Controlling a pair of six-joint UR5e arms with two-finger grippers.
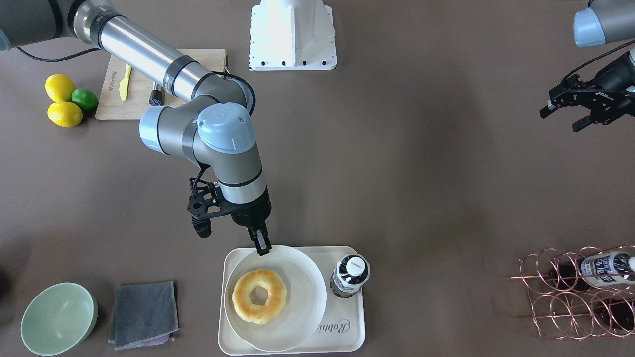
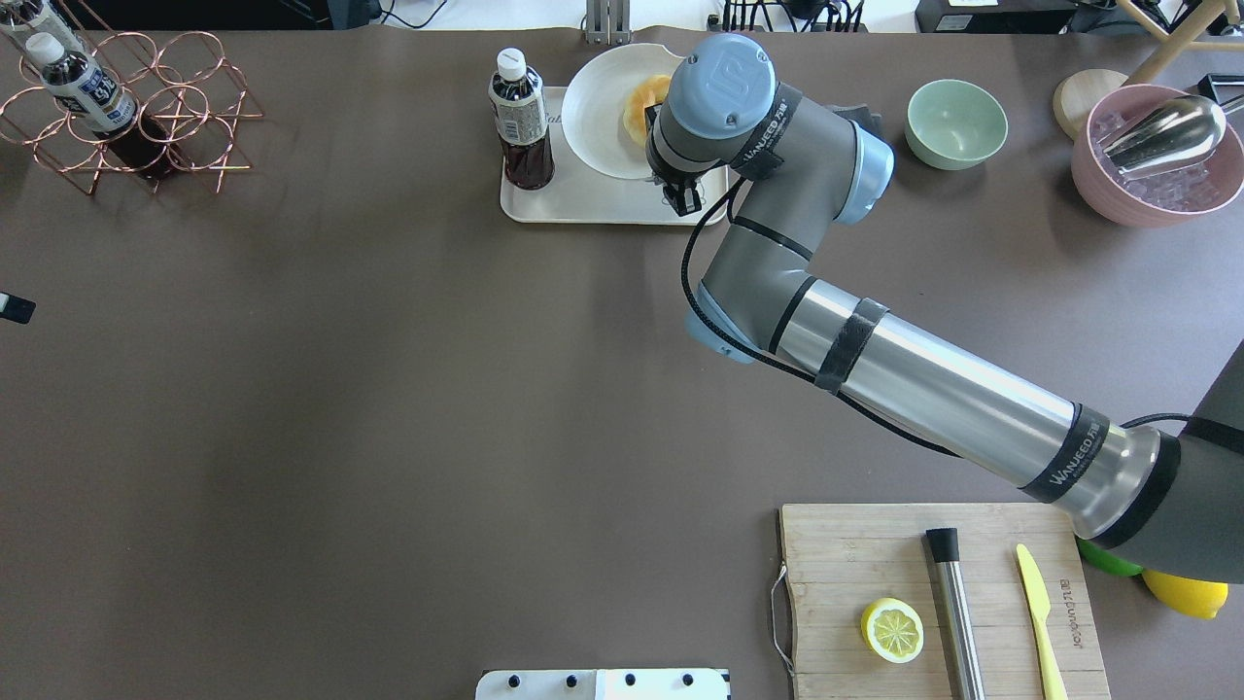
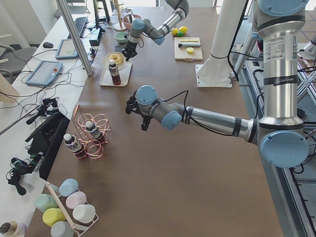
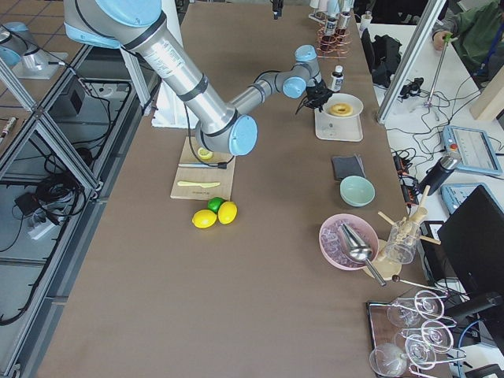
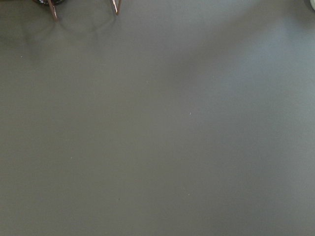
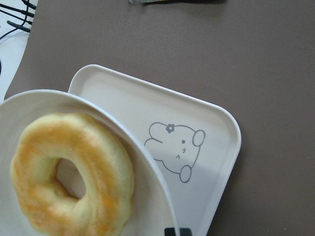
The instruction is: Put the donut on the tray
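Observation:
The golden-yellow donut lies on a round white plate, and the plate is held above the cream tray. My right gripper is at the plate's rim on the robot's side, its fingers close together and pinched on that rim. In the right wrist view the donut sits on the plate over the tray with the rabbit drawing, and the fingertips show at the bottom edge. My left gripper is open and empty, far off above bare table.
A dark bottle stands on the tray beside the plate. A green bowl and a grey cloth lie next to the tray. A copper rack holds bottles. A wooden cutting board, lemons and a lime lie near the robot.

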